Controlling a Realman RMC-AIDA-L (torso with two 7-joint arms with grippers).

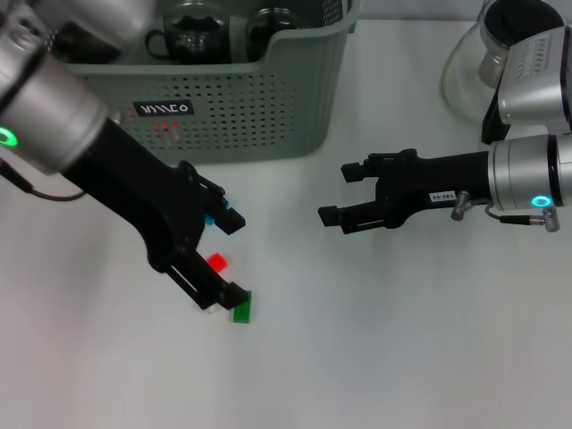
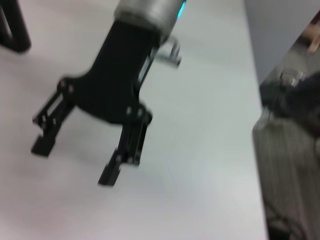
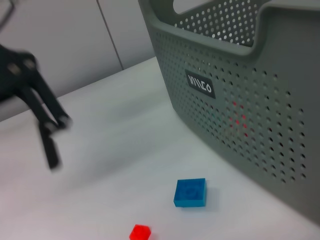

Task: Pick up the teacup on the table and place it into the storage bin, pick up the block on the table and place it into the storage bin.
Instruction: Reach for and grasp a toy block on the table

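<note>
A: Which block now? The teacups (image 1: pixel 192 36) sit in the storage bin (image 1: pixel 295 89) already, at 12 o'clock.

B: Three blocks lie on the worktop (image 1: pixel 375 357): blue block (image 3: pixel 190 192), red block (image 1: pixel 216 263), green block (image 1: pixel 242 309). The left tool (image 1: pixel 229 257), spread wide, hangs over the red one.

A: So lower straight, centre it, close gently?

B: Yes. The right tool (image 1: pixel 344 193), also spread, waits at 3 o'clock.

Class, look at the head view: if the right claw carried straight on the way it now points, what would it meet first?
Probably the left claw, open over the small red block. The right claw, open, points across bare white table towards it; depth is unclear.
</note>
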